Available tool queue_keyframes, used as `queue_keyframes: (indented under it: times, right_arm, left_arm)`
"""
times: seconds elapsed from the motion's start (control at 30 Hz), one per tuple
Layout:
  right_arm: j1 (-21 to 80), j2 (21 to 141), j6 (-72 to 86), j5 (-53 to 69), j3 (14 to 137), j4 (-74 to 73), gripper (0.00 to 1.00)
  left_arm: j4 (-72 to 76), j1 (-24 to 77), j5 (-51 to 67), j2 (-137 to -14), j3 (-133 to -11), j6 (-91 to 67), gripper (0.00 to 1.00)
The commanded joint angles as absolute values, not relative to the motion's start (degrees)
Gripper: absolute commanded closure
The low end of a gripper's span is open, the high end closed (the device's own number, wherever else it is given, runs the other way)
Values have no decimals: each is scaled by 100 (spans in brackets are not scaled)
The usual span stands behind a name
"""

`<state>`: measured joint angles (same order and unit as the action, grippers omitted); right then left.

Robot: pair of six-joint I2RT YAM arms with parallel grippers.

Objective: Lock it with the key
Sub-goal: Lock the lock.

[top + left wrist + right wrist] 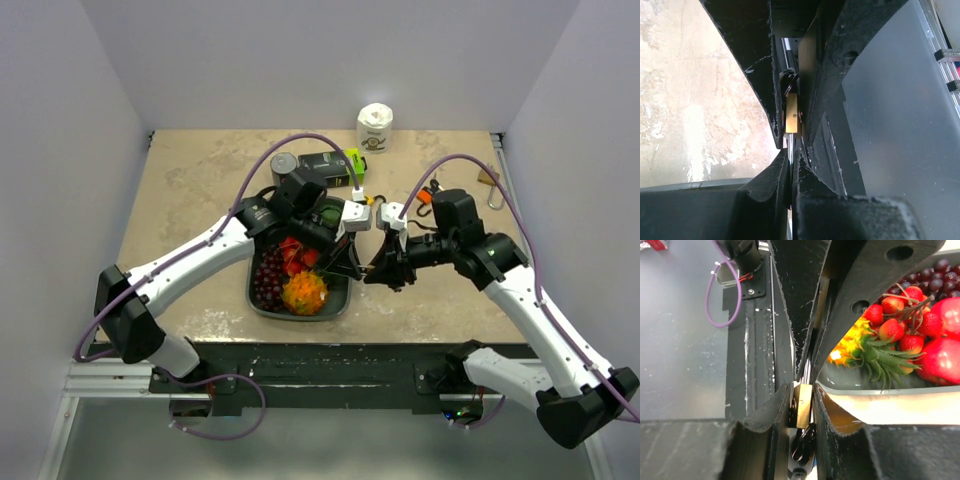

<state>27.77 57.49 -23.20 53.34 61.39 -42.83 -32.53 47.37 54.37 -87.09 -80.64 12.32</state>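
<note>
Just off the right rim of the fruit tray (880, 382), above the counter (200, 180), the two arms meet tip to tip. The right gripper (802, 399) clamps the brass padlock (802, 411), whose long axis lines up with both grippers. The left gripper (791, 155), on the tray side, is nipped nearly closed at the padlock's end. I'd guess the key is pinched there, but it is hidden.

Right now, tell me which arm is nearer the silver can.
Left. The left arm has its wrist right beside the can, on the can's near side in the top view; the right arm stands well off to the can's right.
</note>
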Motion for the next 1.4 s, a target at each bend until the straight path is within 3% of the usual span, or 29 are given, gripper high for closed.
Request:
queue_keyframes:
  times: [0.0,0.13,0.27,0.4,0.73,1.0,1.13,1.27,1.37]
  right_arm:
    - [2971,5897,-2636,5582,6301,-4077,100]
    - [2962,5819,-2724,5205,6495,-4560,54]
    - [2822,5511,-2611,4966,6495,-4702,31]
    - [2795,5361,-2496,4773,6504,-4755,26]
    - [2795,5554,-2479,4825,6539,-4457,35]
    - [2795,5765,-2180,5159,6557,-3991,35]
    - [2804,5836,-2197,5229,6574,-3955,45]
    - [2804,5853,-2452,5168,6609,-4139,72]
    - [2804,5845,-2689,5063,6671,-4420,83]
  left_arm:
    - [-2046,4957,5915,-8517,-8139,1124,100]
    - [-2732,4528,5977,-8333,-7972,1729,100]
    - [-3506,4272,5915,-8174,-7893,2416,100]
    - [-3954,4236,5862,-8104,-7954,2838,100]
    - [-3946,4245,6029,-8068,-7954,2821,100]
    - [-3832,4289,6029,-8068,-7901,2681,100]
    - [-3814,4280,6021,-8077,-7884,2602,100]
    - [-3849,4245,5968,-8068,-7840,2593,100]
    - [-3946,4149,5977,-8077,-7805,2645,100]
